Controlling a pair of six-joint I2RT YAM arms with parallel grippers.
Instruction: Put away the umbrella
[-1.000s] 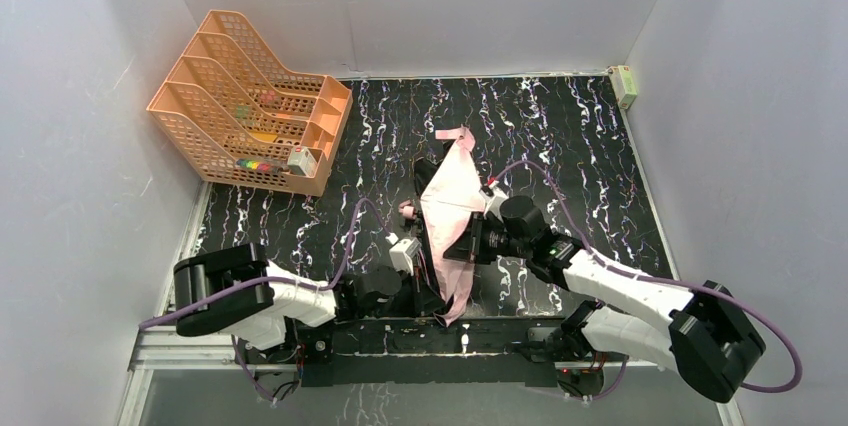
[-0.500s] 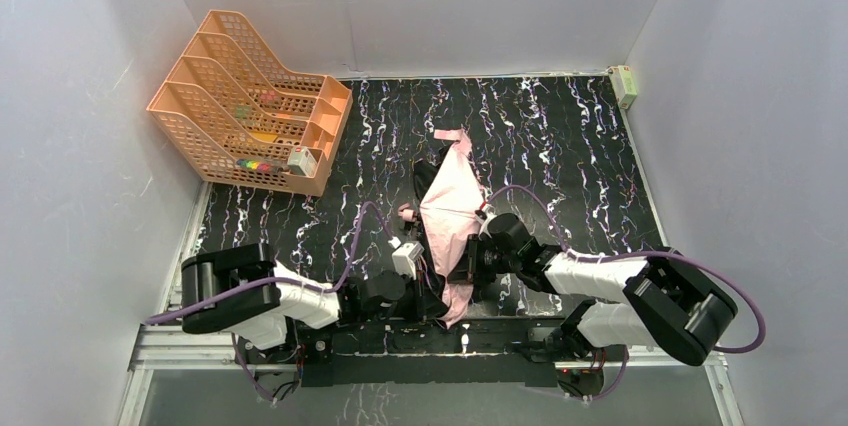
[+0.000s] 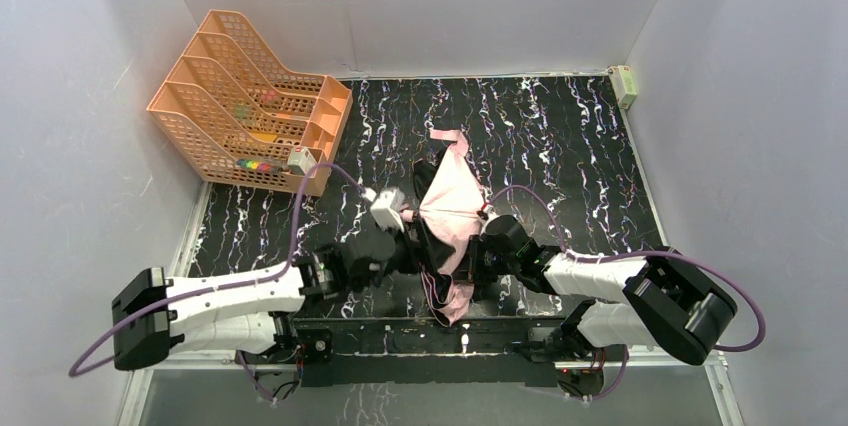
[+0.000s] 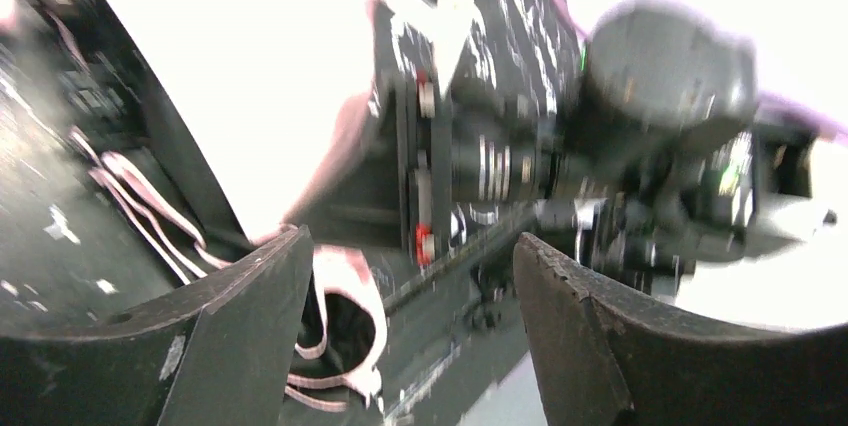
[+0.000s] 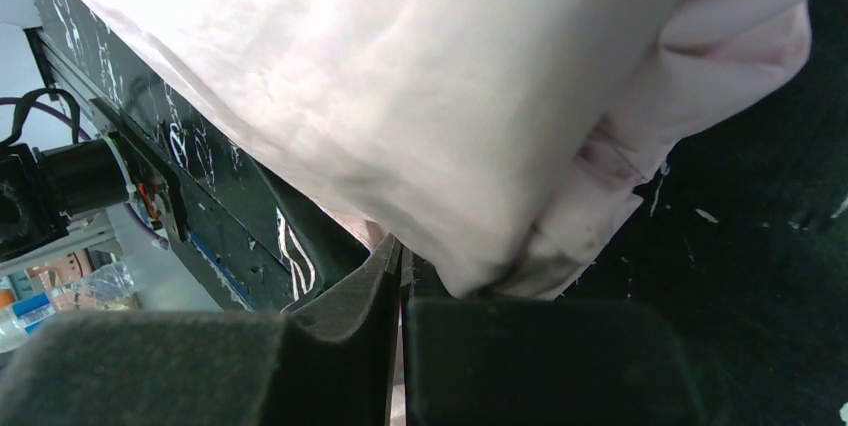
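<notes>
The umbrella lies half collapsed in the middle of the table, pale pink fabric up, black underside and ribs along its left edge. My right gripper is at its near right edge. In the right wrist view the right gripper is shut, with a sliver of the pink umbrella fabric pinched between the pads. My left gripper sits at the umbrella's left side. Seen from the left wrist, the left gripper is open with nothing between its fingers, and a pink strap loop hangs by the left finger.
An orange mesh file rack stands at the back left, with a small pale box at its front corner. Another small box sits in the back right corner. White walls close in on three sides. The right arm's wrist is close in front of the left gripper.
My left gripper has opened and let go, and the left arm has swung away from the base to the umbrella's left side. The right arm folded in closer, still gripping the fabric.
</notes>
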